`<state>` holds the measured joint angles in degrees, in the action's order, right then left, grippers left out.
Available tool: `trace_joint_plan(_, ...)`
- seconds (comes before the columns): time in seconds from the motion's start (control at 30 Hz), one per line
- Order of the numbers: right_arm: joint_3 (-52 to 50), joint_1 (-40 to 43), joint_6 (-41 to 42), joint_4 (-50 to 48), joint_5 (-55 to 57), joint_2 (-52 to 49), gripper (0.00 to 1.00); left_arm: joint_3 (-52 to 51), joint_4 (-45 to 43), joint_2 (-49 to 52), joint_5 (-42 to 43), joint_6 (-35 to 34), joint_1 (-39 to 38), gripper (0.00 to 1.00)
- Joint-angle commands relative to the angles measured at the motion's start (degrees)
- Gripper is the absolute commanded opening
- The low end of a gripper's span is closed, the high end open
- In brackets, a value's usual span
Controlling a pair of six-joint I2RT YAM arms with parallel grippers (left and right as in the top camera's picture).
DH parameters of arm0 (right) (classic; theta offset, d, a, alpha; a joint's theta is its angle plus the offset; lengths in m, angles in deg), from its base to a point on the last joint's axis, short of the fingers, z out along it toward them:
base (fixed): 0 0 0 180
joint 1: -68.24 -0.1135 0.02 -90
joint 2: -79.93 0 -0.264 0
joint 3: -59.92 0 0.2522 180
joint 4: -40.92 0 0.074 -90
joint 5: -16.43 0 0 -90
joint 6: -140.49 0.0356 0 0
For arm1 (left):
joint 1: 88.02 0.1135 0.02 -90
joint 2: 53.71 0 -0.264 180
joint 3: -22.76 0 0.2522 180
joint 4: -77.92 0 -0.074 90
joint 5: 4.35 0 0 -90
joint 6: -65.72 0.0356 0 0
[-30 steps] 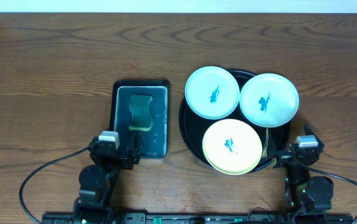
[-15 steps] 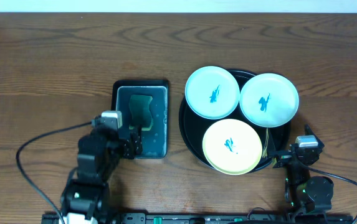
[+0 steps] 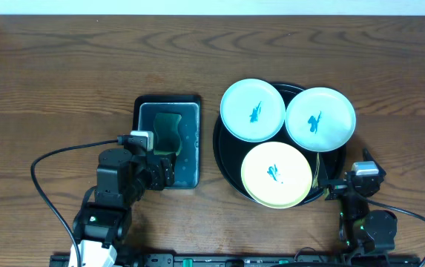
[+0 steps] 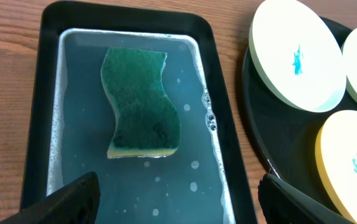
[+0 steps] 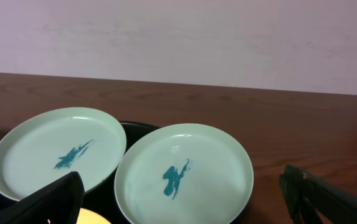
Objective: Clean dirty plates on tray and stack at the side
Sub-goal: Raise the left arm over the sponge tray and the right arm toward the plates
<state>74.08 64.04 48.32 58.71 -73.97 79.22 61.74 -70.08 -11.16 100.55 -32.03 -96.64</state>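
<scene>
On my feed I count two white plates (image 3: pixel 253 110) (image 3: pixel 320 119) and one yellow plate (image 3: pixel 276 174), three in all. Each carries a single teal smear (image 3: pixel 255 113), so three smears. I see one round tray (image 3: pixel 227 159) and one rectangular tray (image 3: pixel 167 99), two trays together. There is one sponge (image 3: pixel 169 124), and one table (image 3: pixel 64 74) under everything.

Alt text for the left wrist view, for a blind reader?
A green sponge lies in soapy water in a black rectangular tray, the open left claw poised above its near end. At right, three teal-smeared plates sit on a round black tray.
</scene>
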Motion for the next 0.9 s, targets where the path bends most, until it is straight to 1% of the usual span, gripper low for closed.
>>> trace_joint_plan(0.0, -0.09, 0.57, -0.46, 0.26, -0.04, 0.15, 0.99, 1.51, 0.46, -0.48, 1.05, -0.5, 0.31, 0.82)
trace_joint_plan(0.43, -0.09, 0.57, -0.48, 0.22, 0.15, 0.15, 0.99, 1.51, 2.71, -0.48, 1.2, -0.5, 0.31, 0.82)
trace_joint_plan(0.87, -0.09, 0.57, -0.07, 0.24, -0.26, 0.15, 0.99, 1.49, 2.05, -0.2, 0.94, -0.48, 0.31, 0.82)
